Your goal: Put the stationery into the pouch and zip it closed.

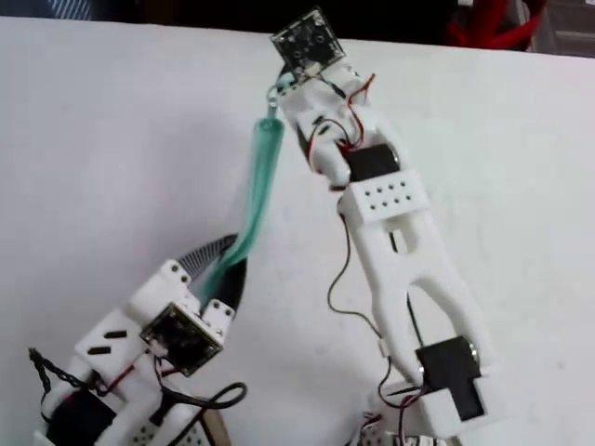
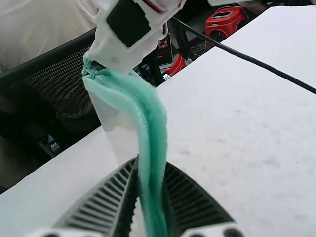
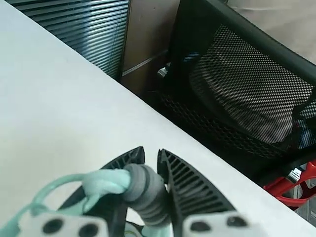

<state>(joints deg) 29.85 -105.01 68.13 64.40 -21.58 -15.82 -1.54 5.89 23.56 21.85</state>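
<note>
Tension seems the point: you hold the slim teal fabric pouch (image 1: 261,181) stretched from lower left toward top centre of the high view, left gripper (image 1: 223,263) clamped on its lower end, right gripper (image 3: 151,156) pinching the grey ribbed zipper pull (image 3: 144,190) so the zip can run.

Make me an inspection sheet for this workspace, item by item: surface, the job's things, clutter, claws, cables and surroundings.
Surface: white table.
Job's things: green pouch stretched between the two arms, its grey zip pull at one end.
Clutter: nothing seen.
Claws: left claw shut on the pouch's other end; right claw shut on the zip pull.
Cables: red and black wires on the right arm; a black cable loops beside it.
Surroundings: black mesh chair and a red object beyond the table edge.
</note>
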